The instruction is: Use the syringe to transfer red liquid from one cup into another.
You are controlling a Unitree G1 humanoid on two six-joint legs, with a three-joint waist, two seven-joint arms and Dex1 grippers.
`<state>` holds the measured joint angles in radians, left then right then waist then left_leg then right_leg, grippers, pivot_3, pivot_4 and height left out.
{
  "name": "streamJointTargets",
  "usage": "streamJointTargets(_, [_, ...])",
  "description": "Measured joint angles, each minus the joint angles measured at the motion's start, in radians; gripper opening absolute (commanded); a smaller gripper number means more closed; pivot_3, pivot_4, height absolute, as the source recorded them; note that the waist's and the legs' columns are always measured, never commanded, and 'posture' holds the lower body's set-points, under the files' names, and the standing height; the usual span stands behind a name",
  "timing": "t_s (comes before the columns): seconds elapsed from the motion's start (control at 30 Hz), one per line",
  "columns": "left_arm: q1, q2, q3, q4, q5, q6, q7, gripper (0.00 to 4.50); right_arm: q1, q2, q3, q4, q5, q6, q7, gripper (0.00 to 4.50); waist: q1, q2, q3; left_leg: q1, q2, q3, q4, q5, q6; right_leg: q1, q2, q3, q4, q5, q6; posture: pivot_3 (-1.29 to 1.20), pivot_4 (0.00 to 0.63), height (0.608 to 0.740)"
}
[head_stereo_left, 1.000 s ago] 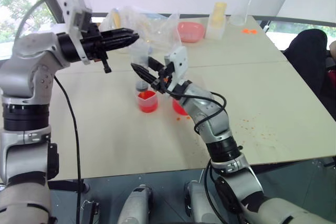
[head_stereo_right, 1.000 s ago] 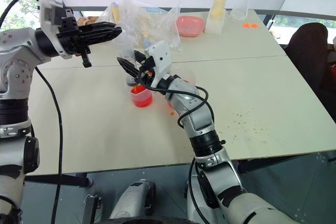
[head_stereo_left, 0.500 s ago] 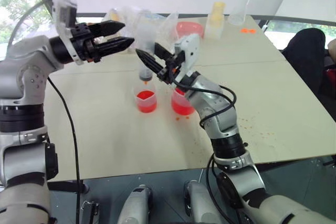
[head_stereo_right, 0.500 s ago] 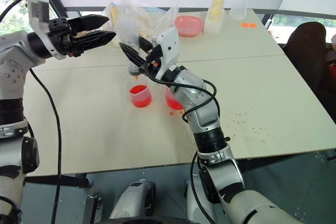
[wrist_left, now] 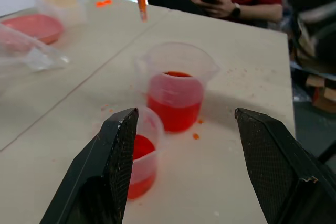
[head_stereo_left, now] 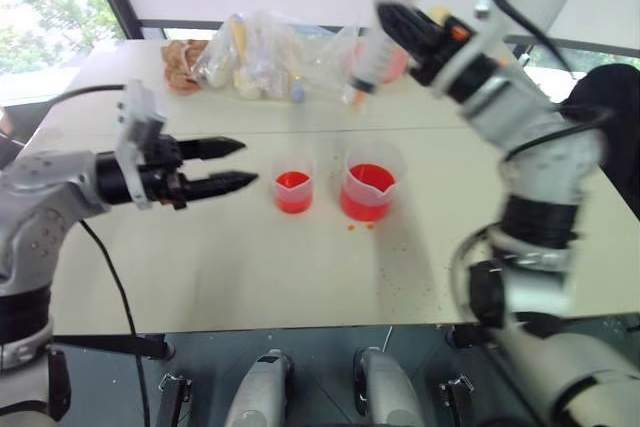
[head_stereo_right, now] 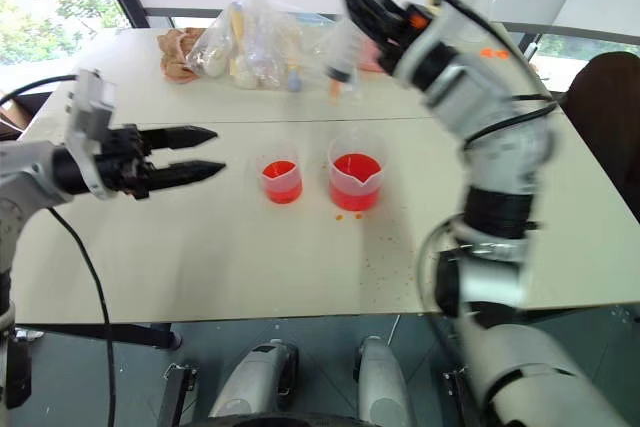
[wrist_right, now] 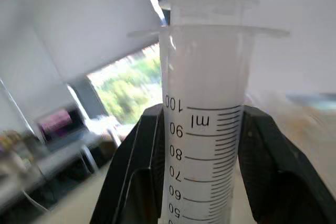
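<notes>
Right hand [wrist_right: 202,145] was clenched on the large clear plastic syringe [head_stereo_left: 376,55], held high above the beige worktop [head_stereo_left: 250,257], orange tip down. Left hand [head_stereo_left: 232,165] hung released beside the smaller clear cup [head_stereo_left: 292,191]. Larger spouted clear beaker [head_stereo_left: 368,187] stood just beside it; both held red liquid [head_stereo_left: 366,194].

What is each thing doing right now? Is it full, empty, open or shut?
Syringe: held up in the air, tip down.
Right gripper: shut on the syringe.
Left gripper: open, empty.
Big cup: upright, red liquid inside.
Small cup: upright, red liquid inside.
</notes>
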<state>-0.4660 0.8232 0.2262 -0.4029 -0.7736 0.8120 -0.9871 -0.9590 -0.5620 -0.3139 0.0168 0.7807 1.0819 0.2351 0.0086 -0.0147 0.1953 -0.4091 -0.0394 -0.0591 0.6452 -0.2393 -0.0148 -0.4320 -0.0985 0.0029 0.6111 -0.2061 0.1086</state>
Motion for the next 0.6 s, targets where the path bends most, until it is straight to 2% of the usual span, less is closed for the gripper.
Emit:
streamJointTargets(0.03, [0.007,-0.007,-0.027,-0.015,0.016,-0.012,0.02,3.02,0.028,-0.084,-0.002,0.03,-0.013,0.069,0.012,1.41,0.0,0.0,0.0,0.0,0.0,0.003,0.0,-0.001,0.001,0.0,0.0,0.0,-0.001,0.0,0.0,0.0,0.15,0.74])
streamJointTargets(0.2, [0.036,-0.028,-0.152,-0.054,0.045,-0.039,0.008,3.02,0.084,-0.208,-0.011,0.153,-0.017,0.343,0.047,1.41,-0.03,0.0,0.0,0.001,0.001,0.008,0.0,-0.002,0.004,0.0,0.002,0.002,0.0,0.0,0.0,0.0,0.15,0.74])
streamJointTargets(0.33, [0.04,-0.037,-0.222,-0.033,0.076,-0.077,-0.035,3.02,0.189,-0.201,0.01,0.166,-0.004,0.51,0.099,1.41,-0.032,0.001,0.0,0.002,0.002,0.008,0.001,-0.002,0.005,0.0,0.005,0.002,0.002,0.001,0.0,0.0,0.15,0.74])
streamJointTargets(0.43, [0.027,-0.063,-0.257,0.004,0.102,-0.1,-0.042,3.02,0.19,-0.167,0.015,0.17,-0.003,0.526,0.106,1.41,-0.029,0.002,0.0,0.002,0.002,0.007,0.003,-0.002,0.005,0.0,0.005,0.002,0.002,0.001,0.0,0.0,0.15,0.74])
streamJointTargets(0.6, [0.02,-0.078,-0.298,0.022,0.142,-0.128,-0.053,3.05,0.207,-0.124,0.017,0.174,-0.044,0.523,0.1,3.73,-0.02,0.001,0.0,0.0,0.001,0.007,0.003,-0.002,0.005,0.001,0.005,0.002,0.001,0.002,0.004,0.0,0.15,0.74])
